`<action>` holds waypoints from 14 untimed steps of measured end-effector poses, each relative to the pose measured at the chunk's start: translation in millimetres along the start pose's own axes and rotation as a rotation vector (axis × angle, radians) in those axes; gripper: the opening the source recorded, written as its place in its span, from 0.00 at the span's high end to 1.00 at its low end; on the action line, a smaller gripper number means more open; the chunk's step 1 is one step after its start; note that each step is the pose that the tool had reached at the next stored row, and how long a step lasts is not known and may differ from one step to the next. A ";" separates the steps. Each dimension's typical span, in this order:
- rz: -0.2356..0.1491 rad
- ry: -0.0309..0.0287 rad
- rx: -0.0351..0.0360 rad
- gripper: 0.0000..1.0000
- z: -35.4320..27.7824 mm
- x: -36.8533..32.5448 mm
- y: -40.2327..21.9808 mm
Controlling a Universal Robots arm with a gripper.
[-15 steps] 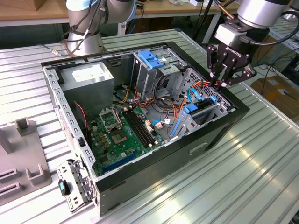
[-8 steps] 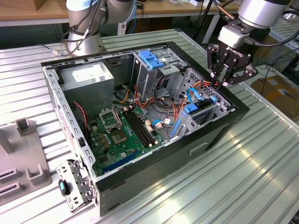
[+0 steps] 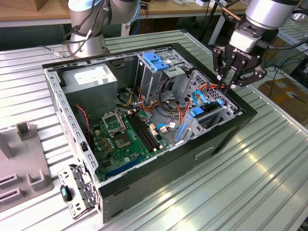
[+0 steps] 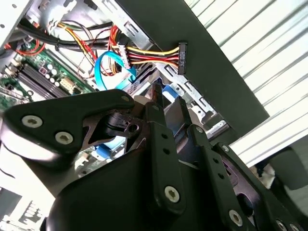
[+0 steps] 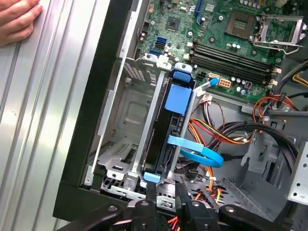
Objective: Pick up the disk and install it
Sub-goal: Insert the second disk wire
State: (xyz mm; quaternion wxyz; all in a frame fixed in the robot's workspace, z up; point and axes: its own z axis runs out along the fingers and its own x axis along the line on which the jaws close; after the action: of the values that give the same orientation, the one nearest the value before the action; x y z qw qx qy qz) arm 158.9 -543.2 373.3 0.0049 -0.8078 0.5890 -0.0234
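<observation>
hand [image 5: 17, 19] cut off at frame corner, disk [image 5: 166, 144] mostly hidden within its bay

Robotics lab: ribbed metal workbench [image 3: 269, 159], cluttered desks [image 3: 29, 12].

I see ribbed, shiny metal tabletop [image 3: 250, 183]; matt black case wall [image 3: 192, 159]; disk [image 5: 168, 130] w/ blue plastic rails; gripper [image 3: 230, 79] matt black metal.

Black gripper [image 3: 234, 76], silver arm above. Just below it: disk [image 5: 169, 130] dark body, blue rails, blue tab. Light-blue data cable [image 5: 197, 153] beside disk. Red/yellow/orange/black power wires [image 4: 144, 54] near fingers. Green motherboard [image 3: 125, 139] farther off. Black case [image 3: 192, 159], grey ribbed table [image 3: 260, 192].
</observation>
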 end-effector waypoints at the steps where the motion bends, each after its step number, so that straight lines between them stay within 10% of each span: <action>1: -0.024 -0.0009 0.0007 0.70 0.0 0.0 0.0; 10: -0.198 -0.0071 0.0064 0.70 0.4 2.1 -6.6; 14: -0.213 -0.0076 0.0068 0.70 0.4 2.5 -7.9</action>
State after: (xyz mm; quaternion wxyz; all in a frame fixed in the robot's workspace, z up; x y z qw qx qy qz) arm 167.1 -543.2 373.2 0.0074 -0.8658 0.4998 -0.0227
